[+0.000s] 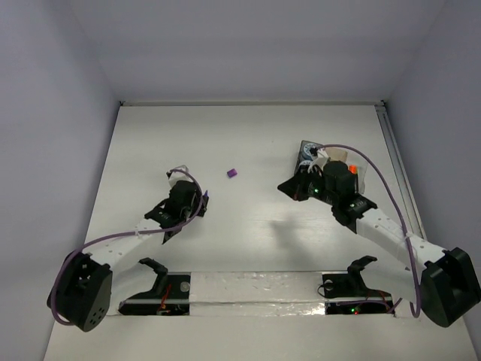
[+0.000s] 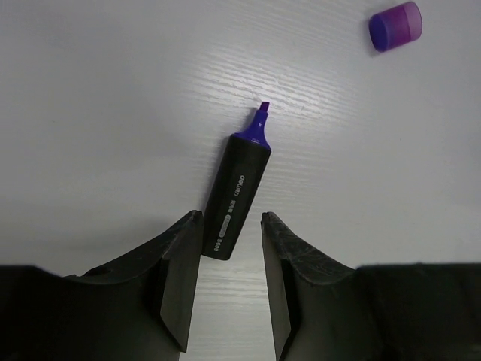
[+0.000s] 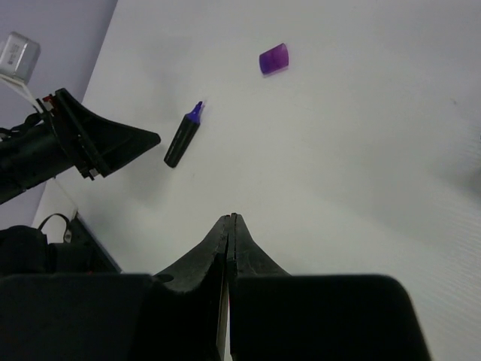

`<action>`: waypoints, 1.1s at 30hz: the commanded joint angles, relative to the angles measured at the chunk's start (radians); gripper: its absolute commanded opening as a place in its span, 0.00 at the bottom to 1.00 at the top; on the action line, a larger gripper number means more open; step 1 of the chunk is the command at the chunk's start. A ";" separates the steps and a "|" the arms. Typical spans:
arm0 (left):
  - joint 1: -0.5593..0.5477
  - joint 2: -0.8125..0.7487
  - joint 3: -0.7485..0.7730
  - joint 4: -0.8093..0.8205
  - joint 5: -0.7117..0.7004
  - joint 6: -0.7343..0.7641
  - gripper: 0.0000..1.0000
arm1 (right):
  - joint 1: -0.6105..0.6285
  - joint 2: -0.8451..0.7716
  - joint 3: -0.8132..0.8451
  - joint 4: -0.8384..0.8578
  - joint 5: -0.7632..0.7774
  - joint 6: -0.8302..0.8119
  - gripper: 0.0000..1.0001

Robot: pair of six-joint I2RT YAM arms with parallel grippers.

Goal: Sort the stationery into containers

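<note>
An uncapped black highlighter (image 2: 239, 192) with a purple tip lies on the white table. My left gripper (image 2: 229, 218) is open, its jaws on either side of the marker's rear end; the marker sits close to the left finger with a gap to the right one. The loose purple cap (image 2: 395, 25) lies apart beyond the tip, also seen from above as the purple cap (image 1: 231, 173). My right gripper (image 3: 231, 218) is shut on nothing, hovering over bare table and facing the highlighter (image 3: 183, 139). The dark grey holder (image 1: 307, 149) and the clear box (image 1: 355, 171) stand behind the right arm, partly hidden.
An orange-capped piece (image 1: 352, 166) shows in the clear box. A metal rail (image 1: 397, 173) runs along the table's right edge. Purple-grey walls close in the table at both sides and the back. A white strip with arm mounts (image 1: 255, 289) lies along the near edge.
</note>
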 commanded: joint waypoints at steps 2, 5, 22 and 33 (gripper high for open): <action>0.002 0.042 0.026 0.086 0.120 0.040 0.34 | 0.023 0.032 -0.002 0.115 -0.046 -0.004 0.04; 0.012 0.057 0.022 0.100 0.119 0.040 0.34 | 0.032 0.049 0.003 0.118 -0.055 -0.012 0.04; 0.021 0.180 0.038 0.132 0.054 0.058 0.33 | 0.070 0.105 0.029 0.123 -0.058 -0.023 0.06; 0.021 0.237 0.060 0.152 0.077 0.063 0.33 | 0.135 0.170 0.075 0.123 -0.039 -0.020 0.07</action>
